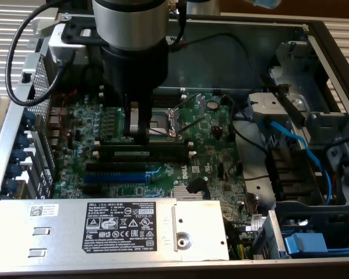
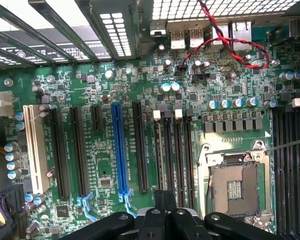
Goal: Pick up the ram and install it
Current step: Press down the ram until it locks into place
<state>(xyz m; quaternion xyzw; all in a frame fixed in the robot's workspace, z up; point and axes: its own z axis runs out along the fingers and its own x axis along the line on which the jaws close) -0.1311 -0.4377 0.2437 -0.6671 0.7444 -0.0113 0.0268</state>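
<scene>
My gripper (image 1: 138, 135) hangs from the arm over the green motherboard (image 1: 209, 145) in the open computer case. Its fingers are shut, with the tips down at the row of black memory slots (image 1: 122, 141). Just in front of the tips, a long dark strip with a green edge, the ram (image 1: 163, 153), stands along one slot. I cannot tell whether the tips touch it. In the wrist view my shut gripper (image 2: 165, 202) sits over the end of the memory slots (image 2: 173, 150), beside the bare processor socket (image 2: 235, 187).
A blue expansion slot (image 1: 113, 176) and more black slots lie towards the exterior view's left. The grey power supply (image 1: 104, 229) fills the front. Blue cables (image 1: 296, 142) and drive bays stand at the exterior view's right. A red and black wire (image 2: 225, 45) loops near the rear ports.
</scene>
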